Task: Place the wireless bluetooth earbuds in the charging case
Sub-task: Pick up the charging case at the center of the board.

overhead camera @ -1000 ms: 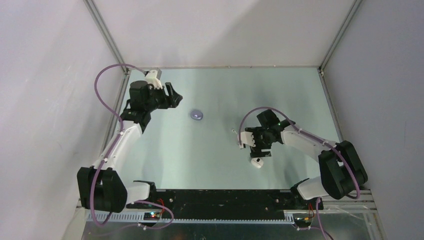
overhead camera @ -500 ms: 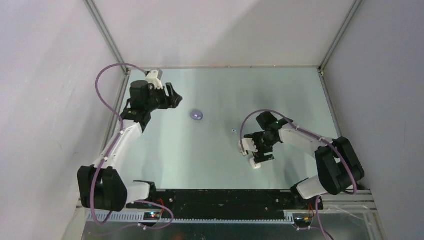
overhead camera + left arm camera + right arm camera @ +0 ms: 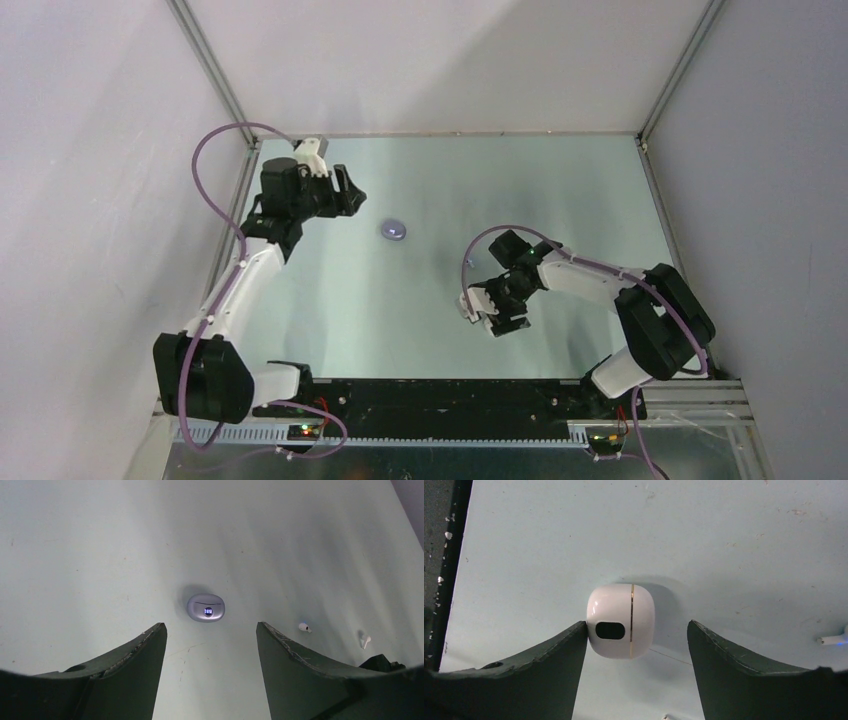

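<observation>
right end effector (image 3: 636, 625) sits low over the tabletop (image 3: 560, 180), jaws apart and straddling the white case (image 3: 619, 622). one finger touches the case side and the other has a gap, so it is released, nothing grasped yet. the case lies flat and its seam looks shut. judgement: the jaws are lined up across the case so a squeeze can pin it for opening.

left end effector (image 3: 210, 624) hangs over the far left of the tabletop, jaws apart and empty. it is aimed at the purple case (image 3: 206, 608), which sits just beyond the fingertips with lid shut and a small display lit. it is probably parked there to take that case without crossing the other arm.

one white bud (image 3: 304, 627) and a second white bud (image 3: 365, 640) lie loose on the tabletop, apart from both cases and nearer the right arm. no purple buds in view.

task barely started: no bud in a case, both lids shut. risk: the smooth rounded case may skid out when pinched.
</observation>
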{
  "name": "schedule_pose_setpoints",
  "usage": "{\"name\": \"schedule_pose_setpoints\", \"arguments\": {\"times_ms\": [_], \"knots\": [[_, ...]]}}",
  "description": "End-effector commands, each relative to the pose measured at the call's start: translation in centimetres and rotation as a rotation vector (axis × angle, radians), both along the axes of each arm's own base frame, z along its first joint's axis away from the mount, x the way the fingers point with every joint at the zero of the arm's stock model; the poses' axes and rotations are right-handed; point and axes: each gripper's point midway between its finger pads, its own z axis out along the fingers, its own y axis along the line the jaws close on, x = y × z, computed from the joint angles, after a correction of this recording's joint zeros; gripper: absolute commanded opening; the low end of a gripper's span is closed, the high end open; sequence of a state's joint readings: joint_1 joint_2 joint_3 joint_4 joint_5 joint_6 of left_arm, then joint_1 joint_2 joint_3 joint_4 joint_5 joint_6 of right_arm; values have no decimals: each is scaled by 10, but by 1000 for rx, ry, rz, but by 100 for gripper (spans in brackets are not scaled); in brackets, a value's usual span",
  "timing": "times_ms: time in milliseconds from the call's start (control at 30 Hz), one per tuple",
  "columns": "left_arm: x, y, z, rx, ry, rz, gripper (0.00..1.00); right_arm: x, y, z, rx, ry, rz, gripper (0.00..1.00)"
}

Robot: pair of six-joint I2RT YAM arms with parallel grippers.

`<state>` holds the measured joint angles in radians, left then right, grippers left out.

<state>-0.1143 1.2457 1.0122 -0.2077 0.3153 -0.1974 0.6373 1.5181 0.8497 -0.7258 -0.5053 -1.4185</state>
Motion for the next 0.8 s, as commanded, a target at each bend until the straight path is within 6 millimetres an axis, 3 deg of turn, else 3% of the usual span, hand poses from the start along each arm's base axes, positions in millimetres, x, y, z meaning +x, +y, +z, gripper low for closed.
{"name": "schedule_pose_setpoints", "arguments": {"times_ms": [0,233,500,700,767], "knots": [[0,-11,24,40,-79,-39,72,3,6,6,9,37,-33,75],[-4,-21,19,21,-61,-57,72,8,4,5,-18,46,-117,73],[1,-26,15,-26,-34,-49,72,6,7,8,-3,102,-246,55],[8,-29,15,-37,-30,-54,72,10,6,6,1,105,-266,52],[10,-31,15,-53,-26,-54,72,14,7,9,7,96,-279,47]]}}
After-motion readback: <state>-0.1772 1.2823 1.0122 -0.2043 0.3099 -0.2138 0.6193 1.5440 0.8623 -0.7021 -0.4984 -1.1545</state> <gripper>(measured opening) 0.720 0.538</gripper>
